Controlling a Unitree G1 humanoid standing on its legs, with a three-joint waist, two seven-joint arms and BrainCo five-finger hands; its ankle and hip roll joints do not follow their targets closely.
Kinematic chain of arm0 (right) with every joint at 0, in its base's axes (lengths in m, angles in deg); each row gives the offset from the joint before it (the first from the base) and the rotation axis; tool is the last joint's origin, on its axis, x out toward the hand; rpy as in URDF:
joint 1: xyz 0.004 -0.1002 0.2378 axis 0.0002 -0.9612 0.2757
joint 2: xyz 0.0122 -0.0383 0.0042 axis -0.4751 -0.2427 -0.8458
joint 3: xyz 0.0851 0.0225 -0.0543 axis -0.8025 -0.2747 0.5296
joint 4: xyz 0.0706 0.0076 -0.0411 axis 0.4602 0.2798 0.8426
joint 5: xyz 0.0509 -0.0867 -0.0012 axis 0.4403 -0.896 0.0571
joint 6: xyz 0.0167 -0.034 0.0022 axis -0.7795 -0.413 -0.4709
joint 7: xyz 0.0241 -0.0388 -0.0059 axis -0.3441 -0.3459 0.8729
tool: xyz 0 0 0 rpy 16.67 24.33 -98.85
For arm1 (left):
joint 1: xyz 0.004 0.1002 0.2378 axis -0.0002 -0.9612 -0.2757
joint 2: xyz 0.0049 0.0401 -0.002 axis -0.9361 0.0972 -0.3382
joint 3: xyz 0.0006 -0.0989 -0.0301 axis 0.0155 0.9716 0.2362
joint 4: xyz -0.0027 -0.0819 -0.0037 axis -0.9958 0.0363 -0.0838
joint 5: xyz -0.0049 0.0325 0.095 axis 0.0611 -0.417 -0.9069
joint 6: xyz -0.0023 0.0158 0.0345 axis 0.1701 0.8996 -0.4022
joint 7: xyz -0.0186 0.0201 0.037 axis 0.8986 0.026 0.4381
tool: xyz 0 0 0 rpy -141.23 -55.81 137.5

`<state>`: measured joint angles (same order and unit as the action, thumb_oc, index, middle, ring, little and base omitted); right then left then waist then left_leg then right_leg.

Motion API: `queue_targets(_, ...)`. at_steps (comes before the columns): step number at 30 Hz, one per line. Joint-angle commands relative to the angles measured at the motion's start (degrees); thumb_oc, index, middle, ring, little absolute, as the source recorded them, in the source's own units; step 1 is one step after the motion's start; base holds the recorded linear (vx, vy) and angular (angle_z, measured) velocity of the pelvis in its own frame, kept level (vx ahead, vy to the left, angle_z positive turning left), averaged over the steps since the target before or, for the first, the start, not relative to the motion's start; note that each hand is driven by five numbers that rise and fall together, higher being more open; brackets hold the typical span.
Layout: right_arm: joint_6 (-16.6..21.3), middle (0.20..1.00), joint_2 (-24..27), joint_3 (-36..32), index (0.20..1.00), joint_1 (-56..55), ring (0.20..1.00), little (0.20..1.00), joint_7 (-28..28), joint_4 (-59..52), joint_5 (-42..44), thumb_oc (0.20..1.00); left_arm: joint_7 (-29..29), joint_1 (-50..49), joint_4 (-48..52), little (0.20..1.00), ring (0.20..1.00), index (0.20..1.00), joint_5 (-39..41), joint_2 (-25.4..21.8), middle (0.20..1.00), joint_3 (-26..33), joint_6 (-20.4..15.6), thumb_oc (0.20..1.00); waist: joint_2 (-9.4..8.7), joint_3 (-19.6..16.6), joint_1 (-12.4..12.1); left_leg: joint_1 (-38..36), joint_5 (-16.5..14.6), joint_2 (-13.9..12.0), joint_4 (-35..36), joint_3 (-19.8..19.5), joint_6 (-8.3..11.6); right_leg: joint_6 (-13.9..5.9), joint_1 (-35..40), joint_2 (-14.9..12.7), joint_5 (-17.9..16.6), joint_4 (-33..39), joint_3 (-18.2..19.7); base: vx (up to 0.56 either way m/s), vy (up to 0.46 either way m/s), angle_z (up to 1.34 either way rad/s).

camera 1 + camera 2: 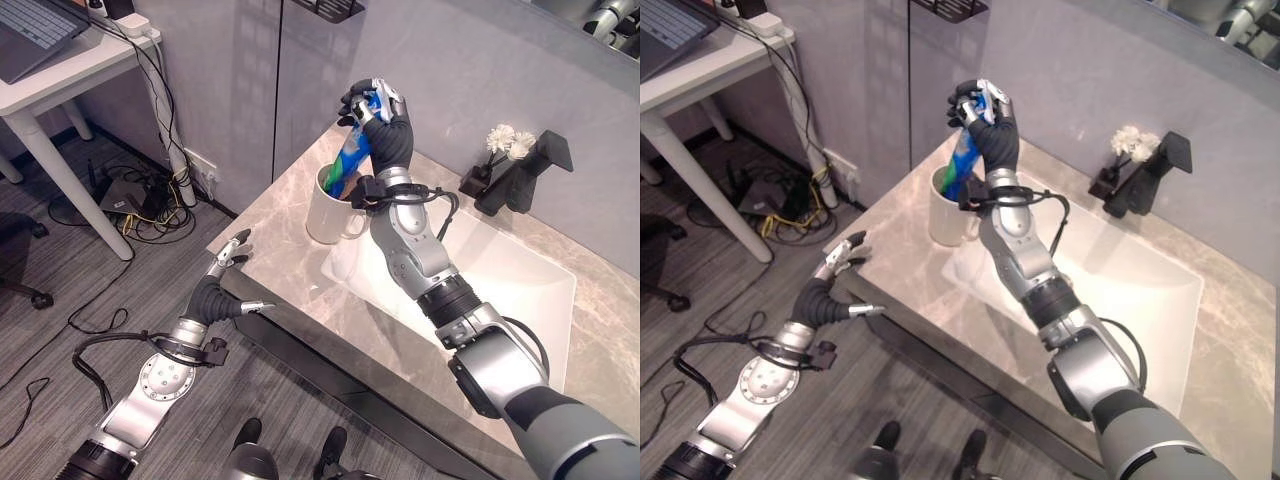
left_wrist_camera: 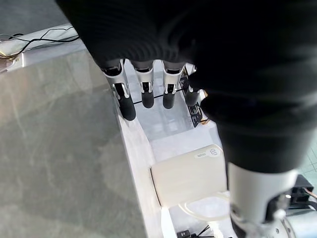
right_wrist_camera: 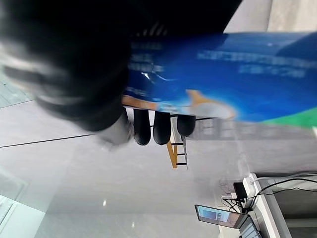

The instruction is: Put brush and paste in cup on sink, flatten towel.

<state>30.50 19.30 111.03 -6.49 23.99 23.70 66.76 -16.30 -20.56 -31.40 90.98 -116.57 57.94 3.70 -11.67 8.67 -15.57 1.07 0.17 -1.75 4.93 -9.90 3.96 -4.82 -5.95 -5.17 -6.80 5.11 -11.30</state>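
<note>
A white mug [image 1: 329,215] stands on the marble counter [image 1: 270,250] left of the sink basin [image 1: 480,290]. My right hand [image 1: 378,110] is raised above the mug, shut on a blue and green toothpaste tube [image 1: 353,150] whose lower end reaches into the mug. The tube [image 3: 223,79] crosses the right wrist view with my fingers [image 3: 153,126] curled round it. My left hand [image 1: 228,262] hovers at the counter's front left corner, open, with fingers [image 2: 143,94] straight and nothing in them.
A black faucet [image 1: 520,170] and a small black holder with white flowers [image 1: 495,150] stand behind the basin. A white table [image 1: 60,90] with a laptop, a power strip and cables stands at the far left on the grey floor.
</note>
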Motion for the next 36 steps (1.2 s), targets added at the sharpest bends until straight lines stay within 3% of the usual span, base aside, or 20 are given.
queue_targets(1,2.11,1.0,2.05,-1.02,1.0,5.5,1.0,1.0,0.97,-2.0,-0.63,1.0,0.63,-2.56,-1.74,1.0,1.0,1.0,1.53,-0.82,1.0,-1.96,1.15,1.0,-1.9,-1.45,0.46,2.62,0.24,1.82,0.07,1.42,-3.07,-3.8,5.4,-4.96,0.88,-0.11,2.98,0.0,0.0,0.0)
queue_targets(10,2.12,1.0,2.13,-1.05,1.0,5.42,1.0,1.0,0.56,-3.74,-0.98,1.0,0.95,-1.62,-2.34,1.0,1.0,1.0,1.51,-0.3,1.0,-3.26,1.46,1.0,-1.59,-1.78,0.82,2.41,0.03,1.79,0.07,1.64,-3.13,-3.76,5.49,-4.81,0.97,-0.11,3.41,0.0,0.0,0.0)
queue_targets(15,0.42,1.0,7.39,-3.9,1.0,8.03,1.0,1.0,-8.02,-9.52,-13.49,1.0,0.51,-0.63,-2.03,1.0,1.0,1.0,0.66,-1.14,1.0,-3.43,1.29,1.0,-0.57,-2.76,2.39,1.59,-0.28,1.39,0.07,3.16,-2.96,-3.79,5.4,-4.66,0.73,-0.11,4.62,-0.02,-0.002,-0.09)
queue_targets(19,0.51,1.0,10.25,-9.57,1.0,3.62,1.0,1.0,-11.31,-15.76,-13.91,1.0,0.06,-0.81,-1.95,1.0,1.0,1.0,-0.55,-0.79,1.0,-3.11,1.81,1.0,0.73,-3.48,4.29,0.62,-0.82,0.9,0.07,5.04,-2.9,-3.88,4.95,-4.49,0.59,-0.11,6.45,-0.02,0.009,-0.28)
queue_targets(21,1.61,1.0,14.45,-14.26,1.0,-3.64,1.0,1.0,-10.55,-22.43,-12.07,1.0,-0.86,-2.76,-1.96,1.0,1.0,1.0,-1.08,0.99,1.0,-0.69,2.24,1.0,1.95,-4.29,6.91,-0.34,-0.7,0.66,0.07,8.22,-2.93,-3.84,3.64,-4.27,-0.33,-0.11,9.64,-0.06,0.081,-0.67)
queue_targets(22,2.81,1.0,18.5,-20.09,1.0,-12.48,1.0,1.0,-9.17,-28.77,-12.6,1.0,-1.15,-5.43,-1.51,1.0,1.0,1.0,-0.79,3.24,1.0,2.51,2.06,1.0,3.08,-4.86,9.27,-1.38,-1.28,0.17,0.07,11.04,-2.83,-4.29,2.51,-3.77,-0.76,-0.11,12.54,-0.03,0.068,-1.09)
queue_targets(23,8.15,1.0,14.34,-31.45,1.0,-32.95,1.0,1.0,-4.6,-35.31,0.79,1.0,-1.23,-8.27,-1.52,1.0,1.0,1.0,1.96,6.54,1.0,6.33,3.18,1.0,4.67,-5.49,13.5,-1.95,-1.66,-0.31,0.07,13.24,-2.69,-4.55,1.34,-3.34,-0.98,-0.11,14.61,0.04,0.061,-1.22)
queue_targets(24,5.66,1.0,15.95,-36.94,1.0,-40.85,1.0,1.0,-3.87,-37.72,-4.15,1.0,-0.24,-9.93,-2.59,1.0,1.0,1.0,1.64,7.69,1.0,8.63,3.7,1.0,5.33,-5.66,15.94,-2.33,-1.78,-0.35,0.07,14.05,-2.65,-4.7,1.01,-3.14,-1.02,-0.11,15.43,0.07,0.004,-0.99)
queue_targets(25,5.9,1.0,14.14,-43.6,1.0,-48.6,1.0,1.0,-5.13,-34.67,-4.43,1.0,0.14,-12.45,-1.96,1.0,1.0,1.0,1.33,8.69,1.0,11.15,3.63,1.0,6.15,-5.75,17.2,-2.48,-1.98,-0.35,0.07,14.62,-2.71,-4.76,0.71,-2.99,-1.06,-0.11,16.17,0.06,-0.001,-0.72)
queue_targets(29,6.51,1.0,8.13,-51.36,1.0,-57.17,1.0,1.0,-10.1,-24.6,-4.65,1.0,0.83,-15.81,-0.78,1.0,1.0,1.0,2.0,9.4,1.0,13.41,2.95,1.0,7.97,-5.89,19.5,-2.59,-2.25,-0.38,0.07,15.51,-2.65,-5.03,0.13,-2.86,-1.14,-0.11,16.91,0.06,-0.006,-0.4)
queue_targets(30,6.53,1.0,8.13,-51.38,1.0,-57.18,1.0,1.0,-10.07,-24.54,-4.63,1.0,0.84,-15.82,-0.78,1.0,1.0,1.0,2.01,9.38,1.0,13.39,2.96,1.0,8.08,-6.05,19.46,-2.79,-2.84,-0.43,0.07,15.45,-2.69,-5.11,0.33,-2.82,-0.61,-0.11,16.88,0.04,-0.015,-0.09)
queue_targets(32,9.37,1.0,5.28,-51.75,1.0,-56.0,1.0,1.0,-11.38,-13.7,5.69,1.0,0.61,-15.12,-0.45,1.0,1.0,1.0,2.84,9.03,1.0,12.9,3.05,1.0,8.71,-5.98,20.15,-2.39,-2.21,-0.35,0.07,15.98,-2.42,-5.13,-0.29,-2.94,-1.36,-0.11,17.33,0.01,-0.009,-0.1)
queue_targets(33,6.57,1.0,5.75,-52.55,1.0,-58.43,1.0,1.0,-12.9,-7.97,2.19,1.0,0.89,-15.04,-0.46,1.0,1.0,1.0,2.83,8.98,1.0,12.86,2.81,1.0,9.41,-5.89,20.67,-2.62,-2.8,-0.42,0.07,16.21,-2.32,-5.25,-0.23,-2.89,-0.83,-0.11,17.56,0.0,-0.002,0.03)
queue_targets(34,6.5,1.0,5.9,-52.53,1.0,-58.34,1.0,1.0,-13.05,-7.84,1.99,1.0,0.9,-15.07,-0.53,1.0,1.0,1.0,2.84,9.07,1.0,12.79,2.72,1.0,9.53,-5.94,20.61,-2.66,-2.85,-0.46,0.07,16.27,-2.31,-5.24,-0.21,-2.85,-0.82,-0.11,17.61,0.05,-0.006,0.15)
queue_targets(36,2.39,1.0,7.28,-50.13,1.0,-56.2,1.0,1.0,-12.17,21.05,5.11,1.0,1.44,-14.36,0.38,1.0,1.0,1.0,4.27,8.56,1.0,11.51,1.31,1.0,10.57,-5.38,20.06,-2.56,-2.66,-0.44,0.07,16.34,-2.06,-5.26,-0.41,-2.94,-1.02,-0.11,17.73,-0.01,-0.011,0.04)
